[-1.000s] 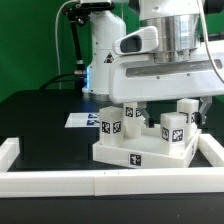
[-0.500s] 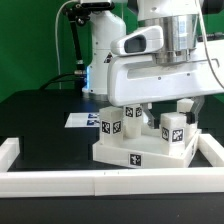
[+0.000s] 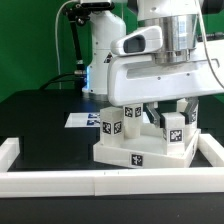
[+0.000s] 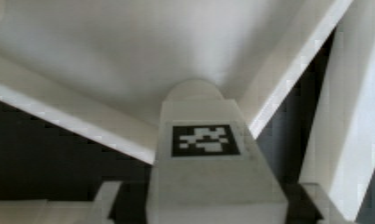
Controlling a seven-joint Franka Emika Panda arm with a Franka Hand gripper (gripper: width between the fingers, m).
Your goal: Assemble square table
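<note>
The square table's white slab [image 3: 140,156] lies flat on the black table with a tag on its front rim. Several white tagged leg blocks stand on it: two at the exterior view's left [image 3: 111,123], [image 3: 129,118], one at the right [image 3: 173,128], one behind it [image 3: 186,108]. My gripper [image 3: 152,112] hangs low over the slab's right side, its fingers around the front right leg. In the wrist view my gripper [image 4: 210,205] is closed on a tagged leg [image 4: 205,140]. The slab's rim [image 4: 95,60] lies beyond.
Long white border rails run along the front [image 3: 100,182], the exterior view's left [image 3: 8,150] and right [image 3: 212,150]. The marker board [image 3: 82,120] lies behind the slab on the left. The arm's white base [image 3: 100,50] stands at the back.
The hand has closed its fingers on a tagged leg. The gripped leg has turned and the slab has shifted slightly.
</note>
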